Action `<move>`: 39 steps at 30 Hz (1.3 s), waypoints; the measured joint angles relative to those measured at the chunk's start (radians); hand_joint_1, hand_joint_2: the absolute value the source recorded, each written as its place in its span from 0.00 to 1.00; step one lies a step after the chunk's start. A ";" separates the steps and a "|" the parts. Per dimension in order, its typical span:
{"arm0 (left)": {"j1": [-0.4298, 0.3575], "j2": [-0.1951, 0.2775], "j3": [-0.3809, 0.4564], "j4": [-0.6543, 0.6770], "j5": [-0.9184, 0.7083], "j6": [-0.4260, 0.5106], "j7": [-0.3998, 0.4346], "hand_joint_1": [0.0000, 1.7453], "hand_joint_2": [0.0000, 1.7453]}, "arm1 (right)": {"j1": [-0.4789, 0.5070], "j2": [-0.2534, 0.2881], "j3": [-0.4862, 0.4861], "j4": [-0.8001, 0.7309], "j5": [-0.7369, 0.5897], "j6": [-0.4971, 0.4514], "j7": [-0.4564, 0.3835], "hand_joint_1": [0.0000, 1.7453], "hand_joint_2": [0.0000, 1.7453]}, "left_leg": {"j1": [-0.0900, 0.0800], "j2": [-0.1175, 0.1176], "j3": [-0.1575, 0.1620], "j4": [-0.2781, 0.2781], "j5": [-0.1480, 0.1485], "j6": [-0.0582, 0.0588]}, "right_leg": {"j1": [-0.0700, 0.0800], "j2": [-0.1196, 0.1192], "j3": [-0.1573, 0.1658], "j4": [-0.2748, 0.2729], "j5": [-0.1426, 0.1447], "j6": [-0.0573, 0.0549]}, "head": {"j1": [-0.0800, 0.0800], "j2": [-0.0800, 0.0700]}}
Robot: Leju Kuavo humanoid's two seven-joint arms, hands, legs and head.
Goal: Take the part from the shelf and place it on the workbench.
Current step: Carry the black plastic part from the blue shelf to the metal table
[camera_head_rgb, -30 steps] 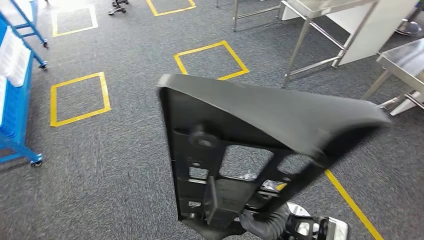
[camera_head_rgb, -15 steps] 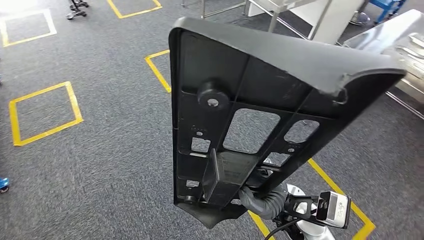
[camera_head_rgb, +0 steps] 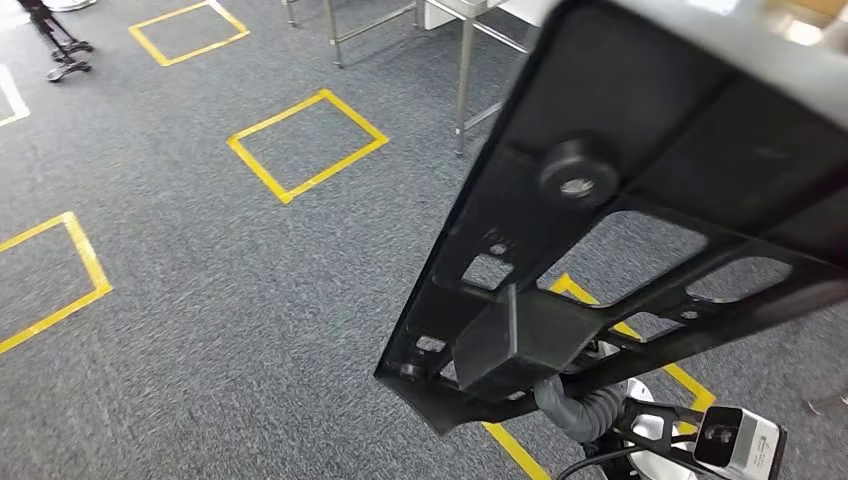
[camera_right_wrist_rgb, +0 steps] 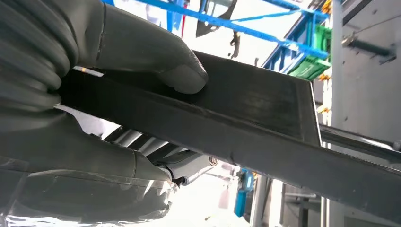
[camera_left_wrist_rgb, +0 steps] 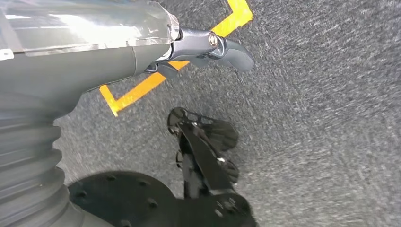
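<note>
Out over the grey carpet, the right hand is clamped on the near, lower end of the big black part, whose long axis slants up and away to the robot's right toward a steel counter, while the left hand hangs with fingers apart, holding nothing.

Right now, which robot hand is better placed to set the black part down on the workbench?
The right robot hand. It already grips the black part, thumb pressed on its edge. The left robot hand hangs over the carpet holding nothing, well away from the part.
</note>
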 joint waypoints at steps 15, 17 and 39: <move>-0.006 0.000 0.013 0.000 -0.009 -0.014 0.007 0.00 1.00 | 0.075 -0.017 -0.043 -0.040 0.013 -0.007 -0.019 0.93 1.00 | 0.005 0.024 0.113 -0.276 0.135 0.046 | -0.014 -0.031 -0.155 0.294 -0.129 0.064 | 0.008 0.000; -0.006 -0.001 0.013 0.000 -0.013 -0.016 0.006 0.00 1.00 | 0.088 -0.017 -0.043 -0.047 0.020 -0.006 -0.019 0.93 1.00 | 0.005 0.047 0.118 -0.276 0.130 0.044 | -0.014 -0.040 -0.130 0.241 -0.082 0.062 | 0.008 0.000; -0.008 -0.010 0.013 -0.001 -0.042 -0.032 -0.002 0.00 1.00 | 0.097 -0.012 -0.048 -0.083 0.049 0.022 -0.021 0.93 1.00 | 0.004 -0.068 0.120 -0.273 0.129 0.026 | -0.013 0.097 -0.022 0.026 -0.004 0.041 | 0.004 0.000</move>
